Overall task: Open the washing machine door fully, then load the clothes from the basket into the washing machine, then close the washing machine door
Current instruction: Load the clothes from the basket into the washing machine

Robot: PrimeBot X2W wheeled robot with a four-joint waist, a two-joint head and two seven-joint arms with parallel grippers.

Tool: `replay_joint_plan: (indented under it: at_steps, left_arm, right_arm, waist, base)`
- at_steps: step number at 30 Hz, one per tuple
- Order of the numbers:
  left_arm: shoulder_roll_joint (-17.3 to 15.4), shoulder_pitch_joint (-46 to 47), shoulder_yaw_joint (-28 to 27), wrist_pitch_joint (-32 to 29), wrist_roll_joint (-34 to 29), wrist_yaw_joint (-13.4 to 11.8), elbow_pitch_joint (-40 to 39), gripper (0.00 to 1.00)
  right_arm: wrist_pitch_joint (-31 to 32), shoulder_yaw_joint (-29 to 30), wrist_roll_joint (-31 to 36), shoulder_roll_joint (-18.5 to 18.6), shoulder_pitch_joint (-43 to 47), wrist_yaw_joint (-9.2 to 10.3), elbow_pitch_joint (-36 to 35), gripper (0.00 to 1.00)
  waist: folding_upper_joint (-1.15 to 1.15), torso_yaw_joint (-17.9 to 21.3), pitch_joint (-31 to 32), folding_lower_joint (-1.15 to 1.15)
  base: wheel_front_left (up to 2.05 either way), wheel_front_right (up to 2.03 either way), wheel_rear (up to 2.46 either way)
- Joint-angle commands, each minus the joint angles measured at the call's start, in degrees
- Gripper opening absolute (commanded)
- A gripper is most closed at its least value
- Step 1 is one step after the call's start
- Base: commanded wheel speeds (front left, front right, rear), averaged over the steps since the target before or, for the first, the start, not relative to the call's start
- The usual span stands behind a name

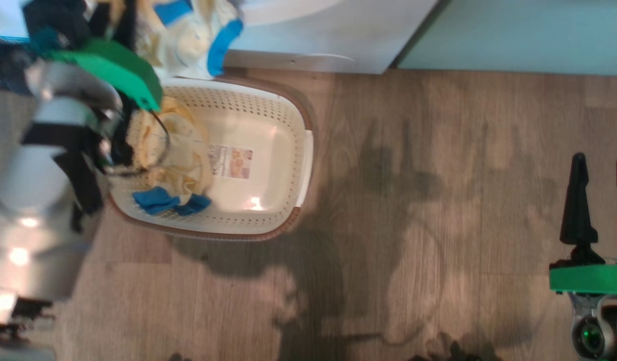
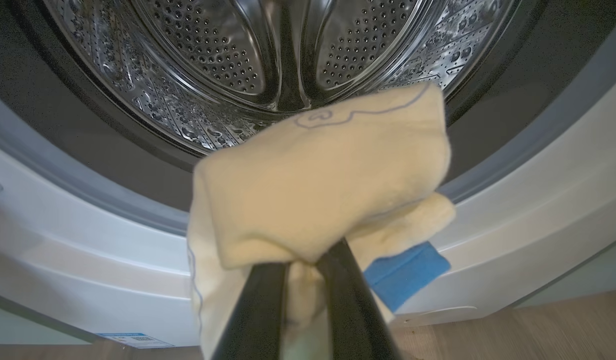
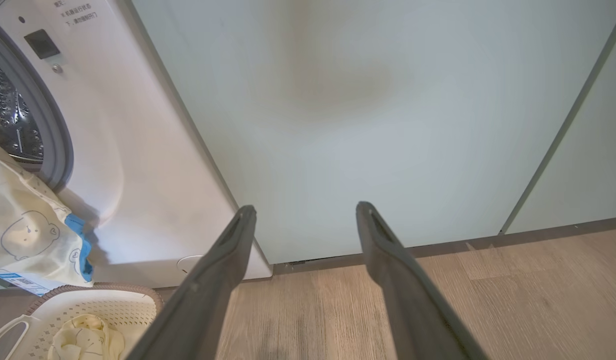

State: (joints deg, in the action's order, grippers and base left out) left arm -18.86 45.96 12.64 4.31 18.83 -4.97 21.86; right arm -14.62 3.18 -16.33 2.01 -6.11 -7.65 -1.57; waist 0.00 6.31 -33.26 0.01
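- The robot's left hand (image 2: 308,255) is clamped on a pale yellow garment (image 2: 328,170), its two dark fingers pressed close together with cloth bunched between them.
- The garment, a blue trim patch (image 2: 405,272) hanging at its lower edge, is held in front of the white washing machine (image 2: 87,260), just before the mouth of the open steel drum (image 2: 212,55).
- Seen from the head camera, the held garment hangs above the far rim of the basket (image 1: 283,108), which sits on the wooden floor (image 1: 438,200) close to the foot of the machine.
- More yellow clothes (image 1: 173,150) with blue trim lie in the basket on the side nearer the left arm; a sticker (image 1: 231,161) shows on its bare base.
- The right hand (image 3: 305,207) is empty, its fingers spread wide apart, held low over the floor well to the right of the basket and facing a pale green cabinet (image 3: 363,100).
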Motion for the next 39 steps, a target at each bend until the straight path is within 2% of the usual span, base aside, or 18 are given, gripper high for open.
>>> replay_joint_plan:
  at_steps: [1,14,25,30,35,39]
  left_arm:
    - [-3.53,3.46,-2.77,-0.55,0.24,0.47,-0.69,0.00]
    - [-9.77,21.64,-1.74,-9.77,0.25,6.01,8.55,0.00]
    - [-14.17,34.05,-1.18,-13.70,-1.02,7.59,14.32,0.00]
    - [-15.73,40.07,-1.11,-10.92,-2.61,6.94,16.36,0.00]
    - [-15.79,45.54,-1.51,-3.45,-4.26,4.54,18.46,0.00]
    - [-16.02,48.96,-0.87,3.07,-5.96,3.71,20.26,0.00]
  right_arm:
    - [-0.38,-1.39,-0.54,0.87,-0.68,0.16,-1.55,1.00]
    - [-0.38,-4.40,-3.89,0.87,-3.14,0.16,-0.14,1.00]
    - [-0.38,-6.49,-6.82,0.87,-5.02,0.16,0.44,1.00]
    - [-0.38,-7.15,-8.02,0.87,-5.83,0.16,0.50,1.00]
    - [-0.38,-7.64,-8.84,0.87,-6.53,0.16,0.62,1.00]
    - [-0.38,-7.83,-9.20,0.87,-7.20,0.16,0.42,1.00]
  waist:
    - [0.00,1.74,-1.75,-0.01]
    - [0.00,7.06,-6.09,-0.01]
    - [0.00,11.81,-10.14,-0.01]
    - [0.00,13.56,-12.04,-0.01]
    - [0.00,14.46,-13.40,-0.01]
    - [0.00,14.76,-14.46,-0.01]
  base:
    - [0.00,0.00,0.00]
    - [0.00,0.00,0.00]
    - [0.00,0.00,0.00]
    - [0.00,0.00,0.00]
    - [0.00,0.00,0.00]
    - [0.00,0.00,0.00]
